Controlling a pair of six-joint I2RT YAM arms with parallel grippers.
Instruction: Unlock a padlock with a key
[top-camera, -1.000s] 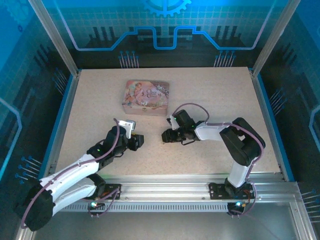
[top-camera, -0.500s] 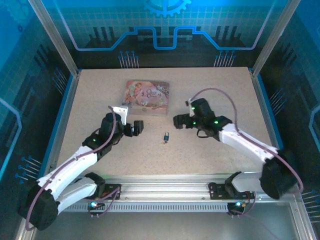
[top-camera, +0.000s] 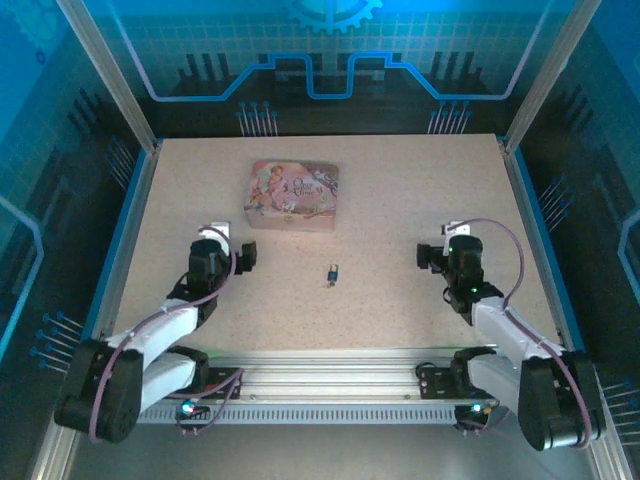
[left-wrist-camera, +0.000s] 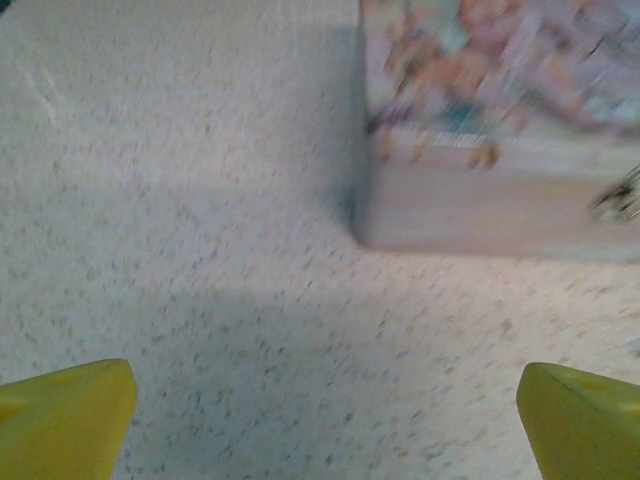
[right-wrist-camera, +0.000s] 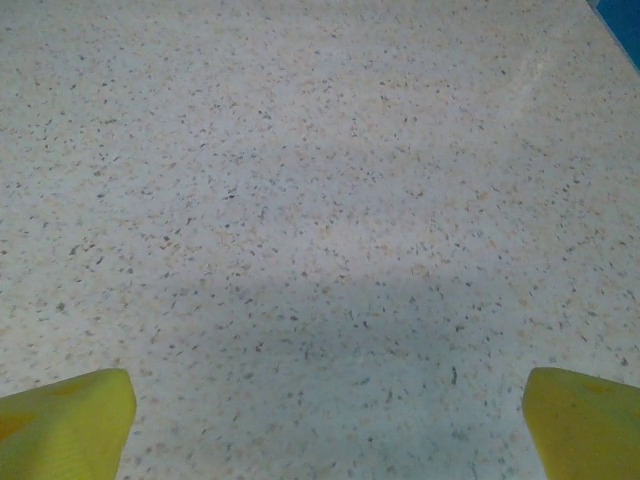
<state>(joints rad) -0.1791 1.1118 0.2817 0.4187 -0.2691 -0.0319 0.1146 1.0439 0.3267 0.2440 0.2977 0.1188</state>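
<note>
The tiny dark padlock (top-camera: 333, 270) with a bluish glint lies on the speckled table, midway between the two arms. A thin dark bit, the key (top-camera: 327, 283), sticks out at its near end; whether it sits in the lock I cannot tell. My left gripper (top-camera: 243, 256) hovers well left of it, open, its yellow fingertips (left-wrist-camera: 65, 415) wide apart over bare table. My right gripper (top-camera: 426, 256) is well to the right, also open, with yellow fingertips (right-wrist-camera: 585, 420) spread and nothing between them.
A pink illustrated tin (top-camera: 292, 195) stands behind the padlock, left of centre; its near corner (left-wrist-camera: 480, 150) is just ahead of the left gripper. Blue-edged walls (top-camera: 535, 240) bound the table (top-camera: 400, 190). A metal rail (top-camera: 330, 375) runs along the near edge.
Both grippers opened and drew back from the centre, the left one leftward and the right one rightward. The padlock now lies alone on the table between them.
</note>
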